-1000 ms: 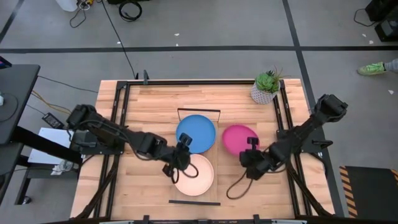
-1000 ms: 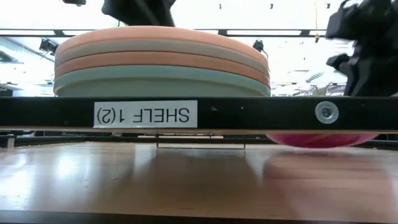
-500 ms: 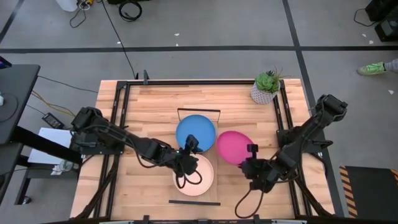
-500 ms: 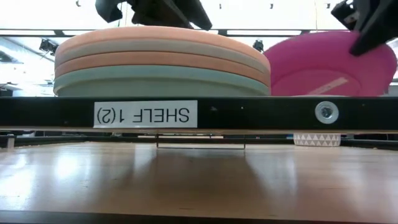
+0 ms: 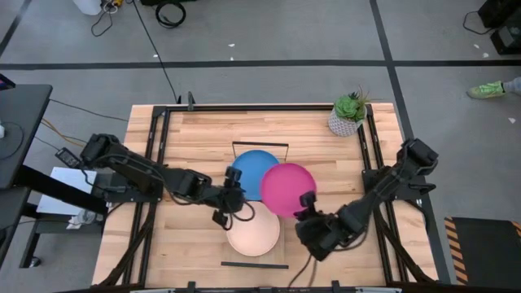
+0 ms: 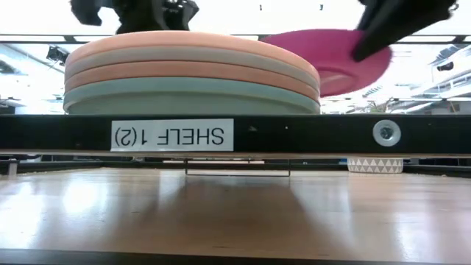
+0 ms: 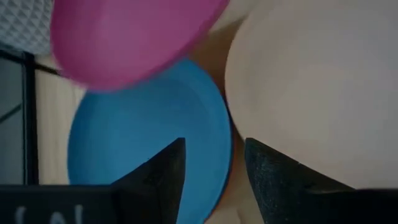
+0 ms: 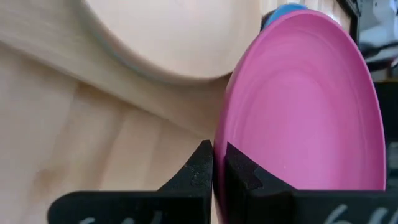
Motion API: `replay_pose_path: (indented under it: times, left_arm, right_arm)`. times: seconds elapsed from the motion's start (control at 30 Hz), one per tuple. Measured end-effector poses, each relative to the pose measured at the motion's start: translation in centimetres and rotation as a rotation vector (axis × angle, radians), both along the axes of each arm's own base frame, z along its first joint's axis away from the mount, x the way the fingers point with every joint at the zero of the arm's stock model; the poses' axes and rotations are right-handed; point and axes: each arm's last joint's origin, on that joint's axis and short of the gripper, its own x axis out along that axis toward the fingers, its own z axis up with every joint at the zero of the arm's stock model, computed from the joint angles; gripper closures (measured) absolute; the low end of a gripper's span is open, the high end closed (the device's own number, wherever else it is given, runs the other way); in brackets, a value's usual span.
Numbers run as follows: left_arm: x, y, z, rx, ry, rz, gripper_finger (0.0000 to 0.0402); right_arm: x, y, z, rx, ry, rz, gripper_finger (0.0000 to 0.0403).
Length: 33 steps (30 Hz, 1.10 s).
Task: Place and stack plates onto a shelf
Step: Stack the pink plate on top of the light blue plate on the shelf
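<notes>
Carried leftward, one magenta plate (right gripper pinching it) overlaps one blue plate; left gripper gapes.

A grey floor crossed by dark lines was seen around the slatted wooden table. Black cables lay on the floor at the far side, and a dark desk stood to the left. In the low view, ceiling strip lights were seen behind the table.
</notes>
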Motion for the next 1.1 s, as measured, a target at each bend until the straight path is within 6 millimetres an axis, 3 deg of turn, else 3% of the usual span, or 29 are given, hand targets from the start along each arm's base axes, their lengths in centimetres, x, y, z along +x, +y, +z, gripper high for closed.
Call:
replay_pose_path:
  times: [0.1,0.3,0.53,0.87,1.0,1.1]
  left_arm:
    - [-1.3,0.5,0.1,-0.026,-0.068,0.002,0.0233]
    - [-5.0,1.9,0.7,-0.096,-0.173,0.066,0.0237]
    - [-8.8,3.1,-0.3,-0.207,-0.241,0.127,0.0237]
    - [-11.0,3.9,-0.5,-0.277,-0.349,0.133,0.0237]
    - [-11.3,4.2,-1.9,-0.284,-0.368,0.164,0.0237]
    - [-11.7,4.7,-4.1,-0.276,-0.352,0.217,0.0237]
  right_arm:
    - [1.6,-1.2,0.1,-0.046,0.033,0.036,0.0383]
    - [5.2,-4.6,0.5,0.028,0.033,0.121,0.0383]
    - [7.9,-7.5,0.3,-0.007,0.019,0.216,0.038]
    - [9.6,-9.2,-1.2,-0.026,0.041,0.254,0.0379]
    - [9.9,-10.0,-1.6,-0.006,0.048,0.214,0.0371]
    - [10.2,-10.4,-2.1,0.02,0.059,0.201,0.0355]
